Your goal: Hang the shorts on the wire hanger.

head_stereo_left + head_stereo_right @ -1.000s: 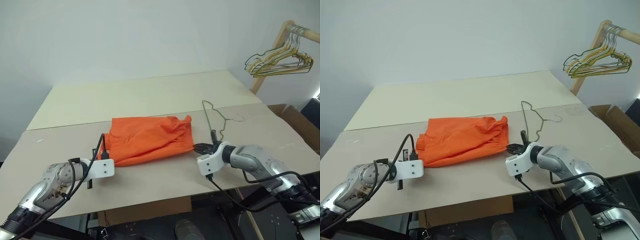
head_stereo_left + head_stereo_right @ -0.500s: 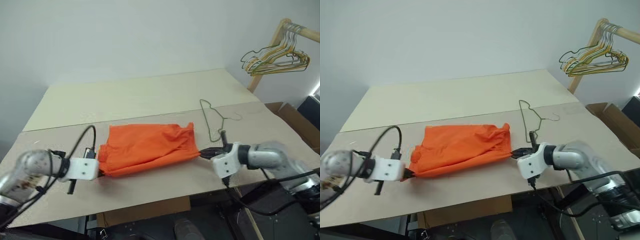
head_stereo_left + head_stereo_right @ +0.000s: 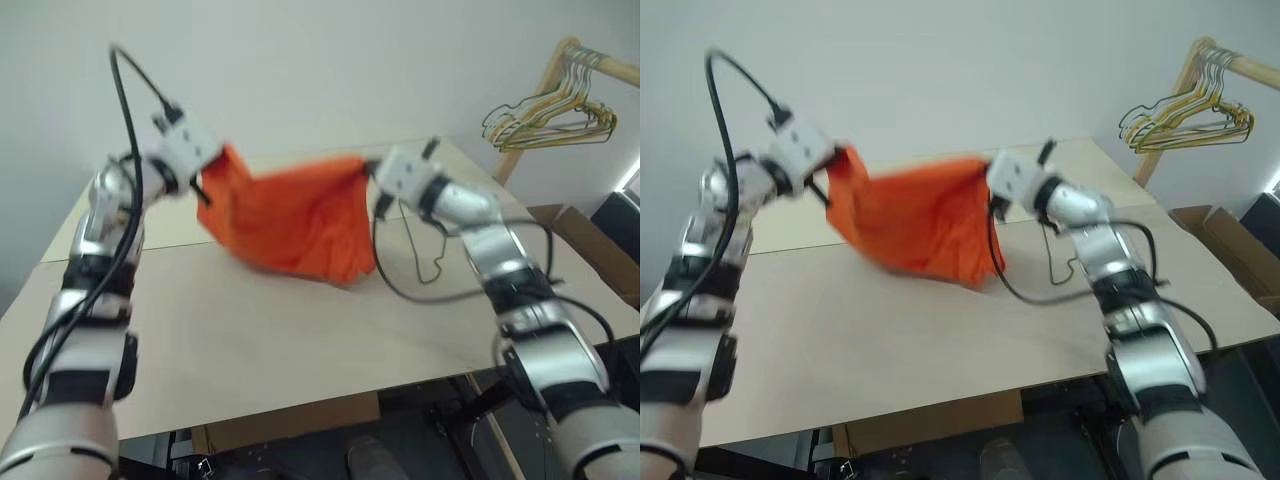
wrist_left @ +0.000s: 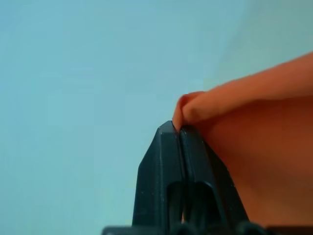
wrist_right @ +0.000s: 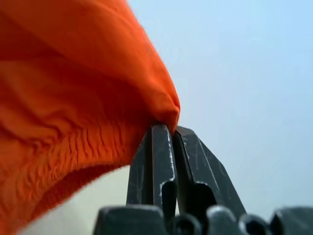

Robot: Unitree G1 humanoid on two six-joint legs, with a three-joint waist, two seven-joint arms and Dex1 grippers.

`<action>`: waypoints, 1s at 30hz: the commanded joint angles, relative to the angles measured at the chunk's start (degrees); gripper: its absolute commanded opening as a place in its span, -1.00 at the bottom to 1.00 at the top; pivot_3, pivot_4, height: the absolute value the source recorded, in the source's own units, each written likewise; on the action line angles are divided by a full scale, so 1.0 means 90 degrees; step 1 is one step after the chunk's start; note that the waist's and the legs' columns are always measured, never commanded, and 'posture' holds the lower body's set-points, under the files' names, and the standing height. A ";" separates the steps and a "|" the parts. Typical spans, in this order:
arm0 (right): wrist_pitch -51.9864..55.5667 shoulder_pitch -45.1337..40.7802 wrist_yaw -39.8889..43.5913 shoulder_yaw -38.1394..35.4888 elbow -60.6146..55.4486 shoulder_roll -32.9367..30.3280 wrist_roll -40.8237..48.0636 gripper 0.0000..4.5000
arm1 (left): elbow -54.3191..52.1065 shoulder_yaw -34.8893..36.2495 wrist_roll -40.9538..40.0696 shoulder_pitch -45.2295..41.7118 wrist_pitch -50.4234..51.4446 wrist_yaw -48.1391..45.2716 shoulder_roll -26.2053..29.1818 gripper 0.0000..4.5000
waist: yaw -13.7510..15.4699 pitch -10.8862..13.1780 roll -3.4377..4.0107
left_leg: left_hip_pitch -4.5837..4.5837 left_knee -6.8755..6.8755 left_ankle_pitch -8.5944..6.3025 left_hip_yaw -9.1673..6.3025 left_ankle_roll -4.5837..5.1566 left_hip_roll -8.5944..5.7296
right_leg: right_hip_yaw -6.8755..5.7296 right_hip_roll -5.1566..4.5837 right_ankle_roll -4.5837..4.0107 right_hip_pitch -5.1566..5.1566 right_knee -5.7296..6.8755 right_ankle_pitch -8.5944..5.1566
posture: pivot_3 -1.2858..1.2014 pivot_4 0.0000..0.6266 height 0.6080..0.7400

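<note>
Both arms are now carrying the shorts (image 3: pixel 300 225) up off the surface (image 3: pixel 250 330), where a second ago the garment was lying flat between them. The left gripper (image 4: pixel 178 128) is pinching one end of the fabric with its fingers (image 4: pixel 166 161) pressed fully together, and the right gripper (image 5: pixel 168 128) is clamping the other end the same way. The shorts are hanging stretched between the two grips, above the surface and up and to the left of the wire hanger (image 3: pixel 428 240), which is lying flat behind the right arm.

Judging by the deep sag in the middle, the cloth is behaving as light, limp and unbreakable; holding it at both ends is keeping it spread, which seems the sensible way to feed it over the wire.

Part of the wire hanger is being covered by the right arm and its cable, and motion blur is smearing both grippers in the head views.
</note>
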 commanded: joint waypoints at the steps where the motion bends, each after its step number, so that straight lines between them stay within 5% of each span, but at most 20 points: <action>1: -0.0991 -0.0991 -0.2661 -0.0801 0.1057 0.0192 -0.0151 -1.00 | 0.1423 0.0003 0.0732 -0.1253 -0.0998 0.2928 -0.0065 -0.98 | -0.0043 0.0000 0.0000 | -0.0011 0.0000 0.0017 -0.0001 -0.0028 0.0002 | 0.0000 -0.0001 0.0000 -0.0008 0.0017 0.0000 | -0.19 -1.00 1.00; 4: -0.1861 -0.0983 -0.3329 -0.0695 0.1379 0.0147 -0.0450 -1.00 | 0.1869 -0.0088 0.0950 -0.1595 -0.2009 0.3736 -0.0052 -0.98 | -0.0128 -0.0005 -0.0001 | -0.0038 -0.0002 0.0007 0.0002 -0.0012 0.0001 | 0.0010 -0.0013 0.0018 -0.0039 0.0042 0.0005 | -0.20 -1.00 1.00; 7: -0.2569 -0.0419 -0.3259 -0.0422 0.1437 -0.0095 -0.0777 -1.00 | 0.1889 -0.0010 0.0741 -0.1278 -0.2995 0.3367 -0.0069 -0.98 | -0.0202 -0.0014 -0.0011 | -0.0038 0.0001 -0.0014 0.0015 0.0020 -0.0021 | 0.0011 -0.0038 0.0044 -0.0039 0.0044 0.0014 | -0.20 -1.00 1.00; 13: -0.4120 0.1083 -0.2398 0.0326 0.1210 -0.0986 -0.1481 -1.00 | 0.0493 0.0019 -0.0809 0.0826 -0.4503 0.0129 0.0139 -0.98 | -0.0267 -0.0012 -0.0009 | -0.0047 0.0017 -0.0013 0.0047 0.0094 -0.0059 | 0.0014 -0.0081 0.0076 -0.0010 -0.0020 0.0024 | -0.20 -1.00 1.00; 19: -0.5763 0.2094 -0.0843 0.1355 0.0916 -0.1881 -0.1963 -1.00 | -0.3362 -0.0288 -0.2989 0.4191 -0.3077 -0.3231 0.1535 -0.98 | -0.0521 -0.0014 -0.0004 | -0.0024 0.0005 0.0002 0.0048 0.0100 -0.0051 | 0.0028 -0.0067 0.0075 -0.0020 -0.0009 0.0023 | -0.20 -1.00 1.00; 30: -0.6271 0.2573 0.1369 0.2125 0.0544 -0.2528 -0.1857 -1.00 | -0.6624 0.0242 -0.3601 0.7581 -0.0624 -0.5868 0.4386 -0.98 | -0.0434 -0.0008 0.0003 | 0.0063 -0.0003 -0.0003 0.0047 0.0096 -0.0026 | 0.0026 -0.0033 0.0069 0.0045 -0.0024 0.0019 | -0.20 -1.00 1.00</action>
